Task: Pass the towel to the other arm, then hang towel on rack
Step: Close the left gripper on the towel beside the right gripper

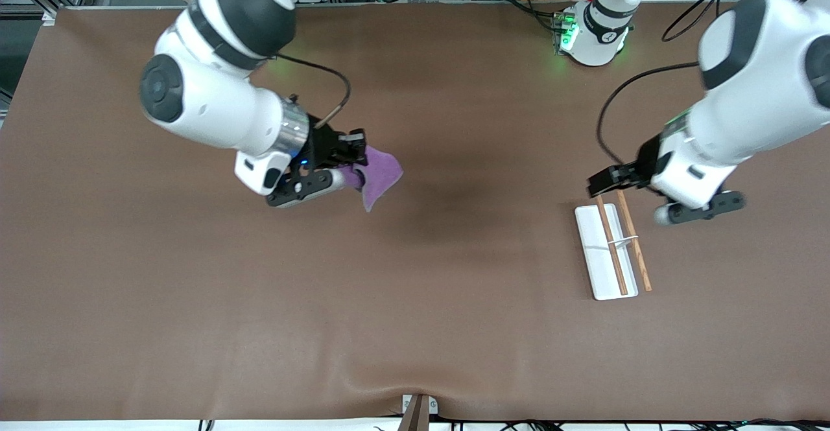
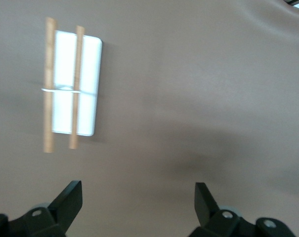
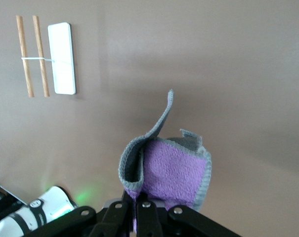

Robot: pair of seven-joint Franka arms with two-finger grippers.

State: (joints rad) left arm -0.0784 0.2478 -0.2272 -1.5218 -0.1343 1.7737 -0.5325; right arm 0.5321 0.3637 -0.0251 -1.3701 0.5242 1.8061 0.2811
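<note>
Hanging from right claw [image 1: 353, 162]: towel [image 1: 381, 173].

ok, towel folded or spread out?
Folded. The towel hangs doubled over from the shut right tool, grey reverse showing inside the fold.

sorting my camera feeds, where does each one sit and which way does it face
Front view: high across the table, facing both arms; right gripper holds the towel, left gripper is over the rack.
Left wrist view: looks down past its own open jaws at the rack.
Right wrist view: looks past its shut jaws at the towel and the rack.
All three share the rack.
</note>
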